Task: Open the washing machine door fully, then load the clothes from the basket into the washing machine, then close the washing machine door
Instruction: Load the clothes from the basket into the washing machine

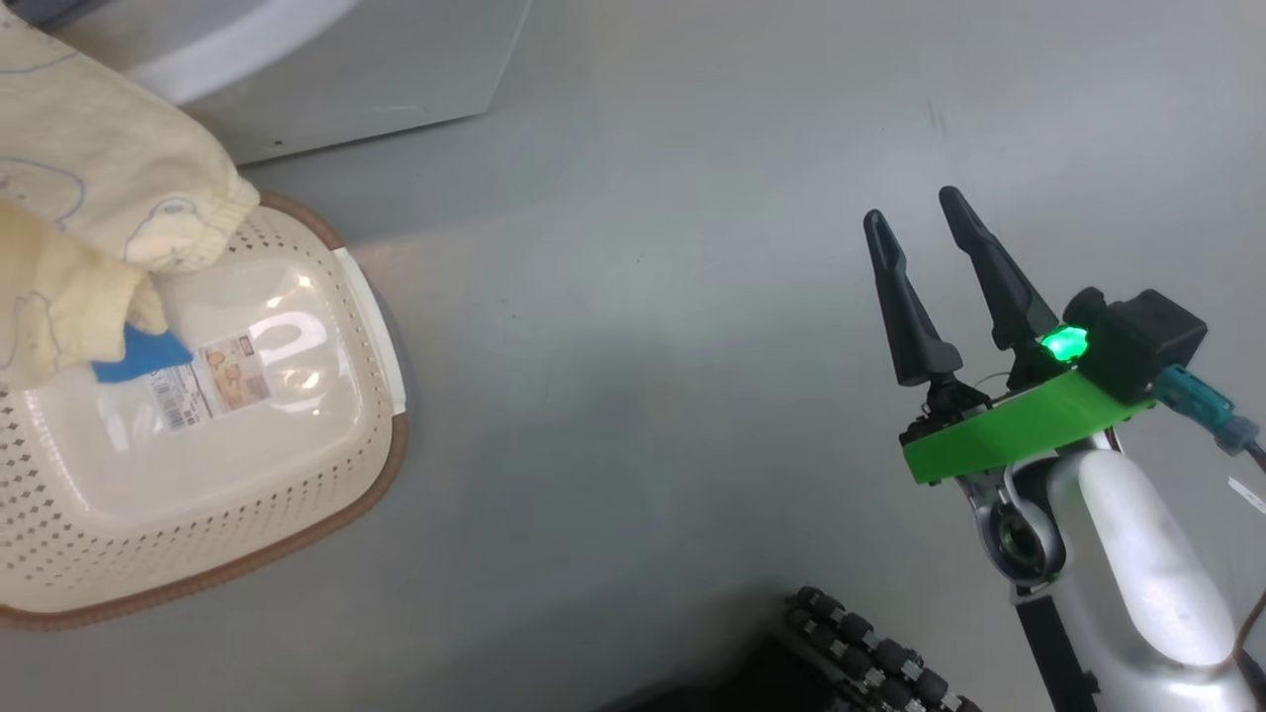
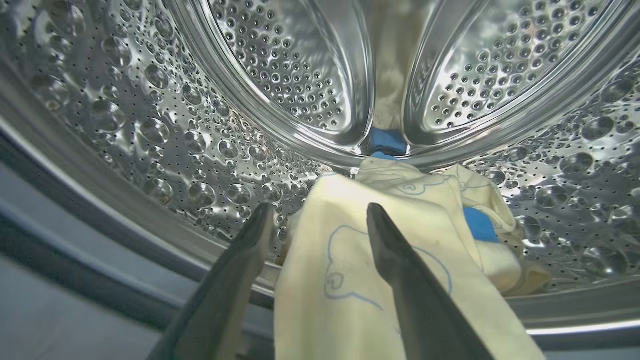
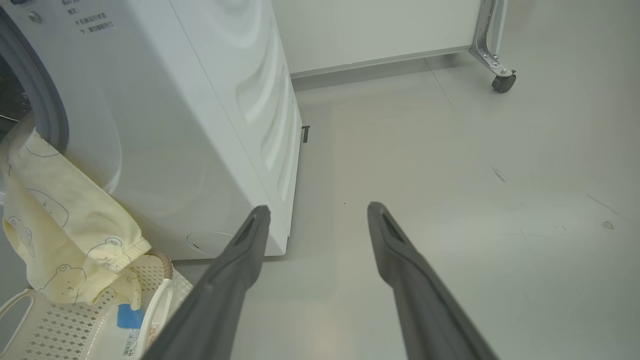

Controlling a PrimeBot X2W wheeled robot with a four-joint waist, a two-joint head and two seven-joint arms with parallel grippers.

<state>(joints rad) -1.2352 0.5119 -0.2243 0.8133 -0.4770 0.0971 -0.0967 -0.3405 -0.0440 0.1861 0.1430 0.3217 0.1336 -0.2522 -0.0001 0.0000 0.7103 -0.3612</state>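
Note:
Cream-yellow clothes [image 2: 325, 300] with blue bear outlines lie across the lip of the washing machine's steel drum [image 2: 150, 125], reaching inside, where a blue patch [image 2: 480, 225] shows. My left gripper [image 2: 316, 209] is open, its fingers spread over this cloth. Outside, the garment [image 3: 65, 225] hangs from the opening of the white washing machine [image 3: 200, 125] down into the cream basket [image 3: 55, 330]. The head view has the same cloth [image 1: 89, 198] over the basket [image 1: 326, 494], whose label shows. My right gripper [image 1: 912, 206] hovers open over bare floor, holding nothing. The washing machine door is out of view.
Grey floor stretches to the right of the machine. A white cabinet on a caster wheel [image 3: 502, 82] stands at the far wall. My base's black roller wheel [image 1: 870, 653] sits at the bottom of the head view, below the right arm.

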